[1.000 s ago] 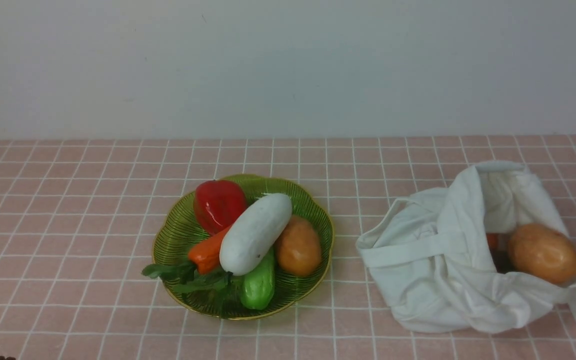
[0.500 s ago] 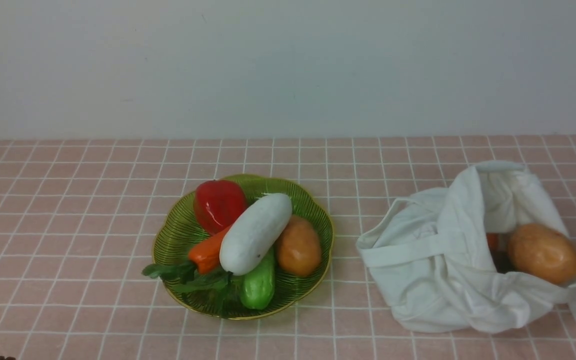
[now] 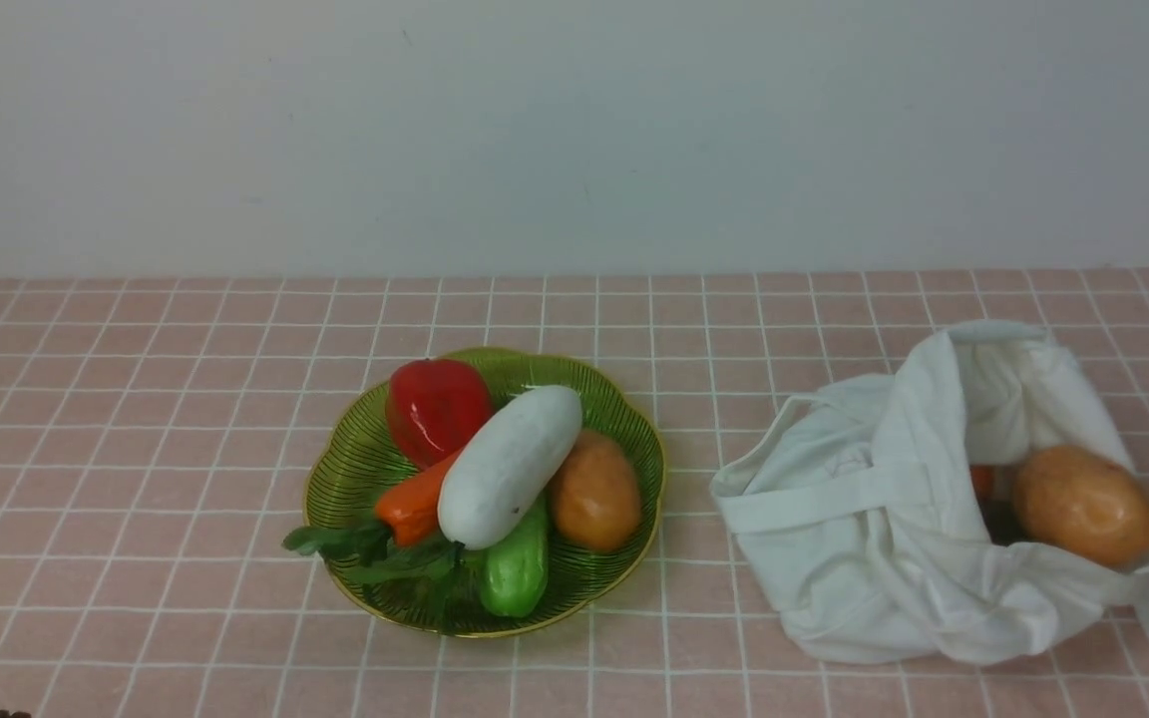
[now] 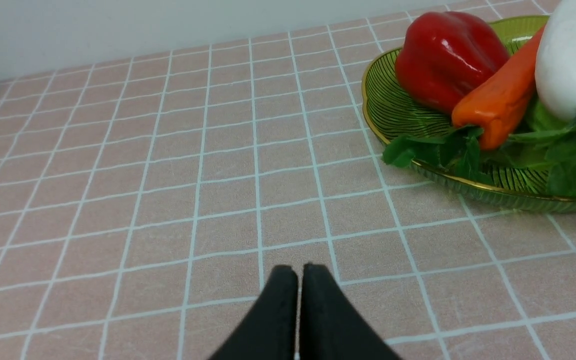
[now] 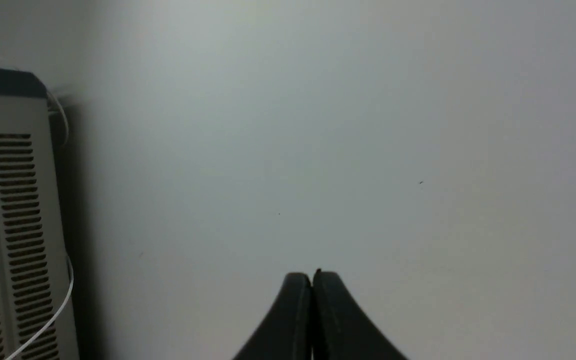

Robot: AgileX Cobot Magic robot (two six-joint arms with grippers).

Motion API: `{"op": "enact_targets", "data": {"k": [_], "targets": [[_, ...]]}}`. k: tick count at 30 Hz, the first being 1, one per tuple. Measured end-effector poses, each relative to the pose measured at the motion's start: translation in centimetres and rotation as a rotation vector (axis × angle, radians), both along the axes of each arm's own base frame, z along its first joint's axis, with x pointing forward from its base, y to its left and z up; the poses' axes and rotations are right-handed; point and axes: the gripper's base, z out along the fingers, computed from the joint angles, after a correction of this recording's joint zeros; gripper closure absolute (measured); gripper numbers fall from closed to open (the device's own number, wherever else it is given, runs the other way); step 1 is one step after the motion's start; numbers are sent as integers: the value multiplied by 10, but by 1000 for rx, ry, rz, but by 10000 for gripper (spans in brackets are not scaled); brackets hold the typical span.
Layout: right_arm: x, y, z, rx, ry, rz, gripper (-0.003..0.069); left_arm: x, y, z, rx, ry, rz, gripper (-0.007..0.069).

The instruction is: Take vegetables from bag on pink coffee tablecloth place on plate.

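The plate [image 3: 340, 479] on the pink tablecloth [image 3: 136, 419] holds a white radish [image 3: 507, 466], a potato [image 3: 594, 494], a red pepper [image 3: 435, 407], a carrot [image 3: 415, 502] and a cucumber [image 3: 517, 568]. Another potato [image 3: 1083, 504] lies in the mouth of the bag [image 3: 864, 519], beside something orange, perhaps another vegetable. The left gripper [image 4: 298, 272] is closed and empty above the cloth; the right gripper [image 5: 312, 280] is closed, facing a wall [image 5: 318, 125].

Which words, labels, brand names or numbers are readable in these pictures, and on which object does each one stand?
None: no view shows any readable text.
The bag is plain white cloth without print.
The plate and the vegetables in it carry no label; the white radish has only a small dark speck.
The vented grey unit in the right wrist view shows no lettering.
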Motion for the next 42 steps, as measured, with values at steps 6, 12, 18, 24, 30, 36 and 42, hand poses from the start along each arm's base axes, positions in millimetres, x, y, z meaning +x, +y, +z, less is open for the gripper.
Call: {"op": "enact_targets", "data": {"k": [6, 12, 18, 24, 30, 36, 42], "targets": [[8, 7, -17, -47, 31, 7, 673, 0, 0, 0, 0, 0, 0, 629], [24, 10, -52, -121, 124, -192, 673, 0, 0, 0, 0, 0, 0, 629], [45, 3, -115, -184, 357, -462, 673, 0, 0, 0, 0, 0, 0, 629], [49, -5, -155, -228, 528, -593, 673, 0, 0, 0, 0, 0, 0, 629], [49, -6, -156, -237, 538, -607, 673, 0, 0, 0, 0, 0, 0, 629], [49, -6, -156, -238, 538, -607, 673, 0, 0, 0, 0, 0, 0, 629], [49, -6, -156, -238, 538, -607, 673, 0, 0, 0, 0, 0, 0, 629]]}}
